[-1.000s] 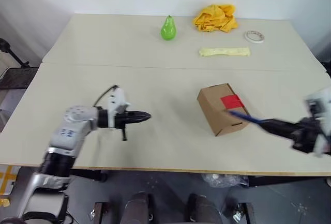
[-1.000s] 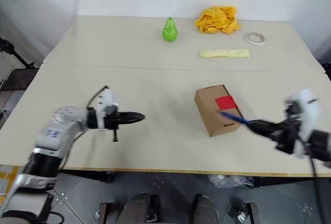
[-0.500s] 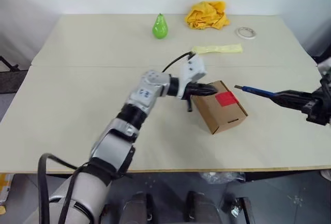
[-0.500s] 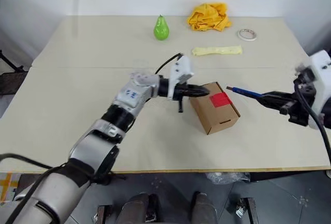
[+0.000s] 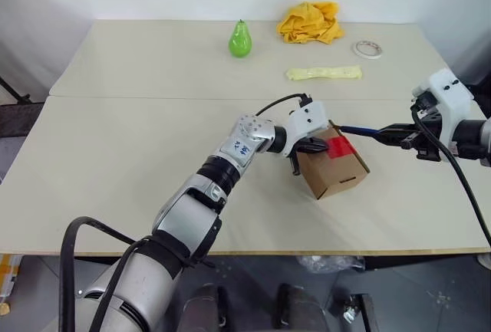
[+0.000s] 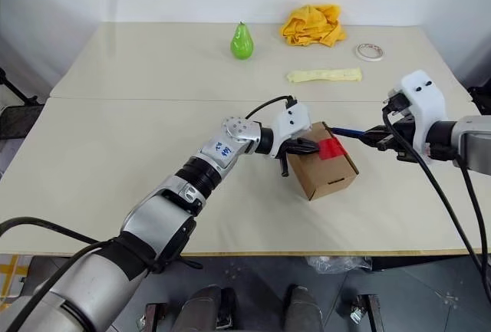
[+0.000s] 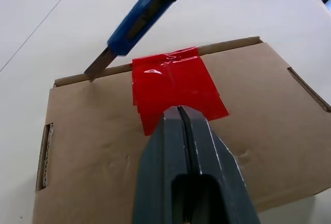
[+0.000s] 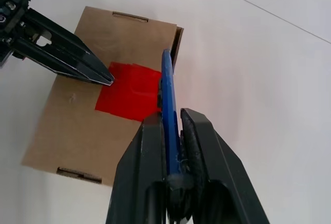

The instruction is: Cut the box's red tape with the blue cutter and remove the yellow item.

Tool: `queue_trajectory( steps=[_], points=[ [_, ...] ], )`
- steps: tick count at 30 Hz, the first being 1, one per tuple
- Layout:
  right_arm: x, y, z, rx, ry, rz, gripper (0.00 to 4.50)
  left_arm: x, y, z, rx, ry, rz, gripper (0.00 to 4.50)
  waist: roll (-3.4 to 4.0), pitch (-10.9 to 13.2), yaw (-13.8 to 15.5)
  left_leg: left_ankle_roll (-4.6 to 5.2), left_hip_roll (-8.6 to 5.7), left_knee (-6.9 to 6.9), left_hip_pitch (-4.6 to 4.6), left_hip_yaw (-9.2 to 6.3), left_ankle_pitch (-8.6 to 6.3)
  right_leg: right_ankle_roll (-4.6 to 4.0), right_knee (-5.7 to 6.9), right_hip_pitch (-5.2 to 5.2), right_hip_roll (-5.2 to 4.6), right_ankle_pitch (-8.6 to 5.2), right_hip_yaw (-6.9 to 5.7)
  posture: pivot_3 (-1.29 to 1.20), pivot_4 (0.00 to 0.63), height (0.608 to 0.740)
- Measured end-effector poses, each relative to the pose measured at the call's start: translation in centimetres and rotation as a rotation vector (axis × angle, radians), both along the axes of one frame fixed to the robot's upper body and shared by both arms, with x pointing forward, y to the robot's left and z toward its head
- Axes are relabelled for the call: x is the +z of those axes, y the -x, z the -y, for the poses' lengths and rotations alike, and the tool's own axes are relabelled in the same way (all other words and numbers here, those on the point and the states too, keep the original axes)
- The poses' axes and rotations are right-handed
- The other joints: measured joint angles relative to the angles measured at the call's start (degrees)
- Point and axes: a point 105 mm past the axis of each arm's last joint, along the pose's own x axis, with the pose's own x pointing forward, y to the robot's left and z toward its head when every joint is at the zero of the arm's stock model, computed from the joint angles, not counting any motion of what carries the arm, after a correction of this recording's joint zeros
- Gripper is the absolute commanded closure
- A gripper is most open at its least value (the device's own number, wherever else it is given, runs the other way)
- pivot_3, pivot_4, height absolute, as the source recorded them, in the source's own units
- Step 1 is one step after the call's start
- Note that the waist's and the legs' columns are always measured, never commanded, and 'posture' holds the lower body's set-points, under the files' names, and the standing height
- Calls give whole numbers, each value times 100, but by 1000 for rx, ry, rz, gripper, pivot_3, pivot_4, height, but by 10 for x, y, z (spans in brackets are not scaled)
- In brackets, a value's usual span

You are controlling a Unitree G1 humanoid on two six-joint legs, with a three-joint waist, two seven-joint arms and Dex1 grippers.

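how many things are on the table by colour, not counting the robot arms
brown: 1, the box
red: 1, the red tape
blue: 1, the blue cutter, held over the table
green: 1, pear
yellow: 2, cloth heap, pale strip
white: 1, tape roll
total: 7

- No readable text, brand or number on the box (image 5: 331, 169), the red tape (image 7: 176, 86) or the blue cutter (image 8: 167, 106).
- A white patch on the left arm's forearm link (image 5: 244, 146) carries small blue marks, too small to read.
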Motion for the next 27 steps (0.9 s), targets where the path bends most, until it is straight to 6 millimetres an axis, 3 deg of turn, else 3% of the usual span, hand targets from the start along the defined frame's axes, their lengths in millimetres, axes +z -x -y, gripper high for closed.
queue_trajectory(
  steps=[27],
  points=[
    [-2, 4, 11, 13, 3, -29, 4339, 2, -1, -2, 20, 14, -30, 4500, 2, -1, 7, 0, 0, 10, 0, 0, 0, 0, 14, 1, -1, 0, 1, 0, 150, 740]
  ],
)
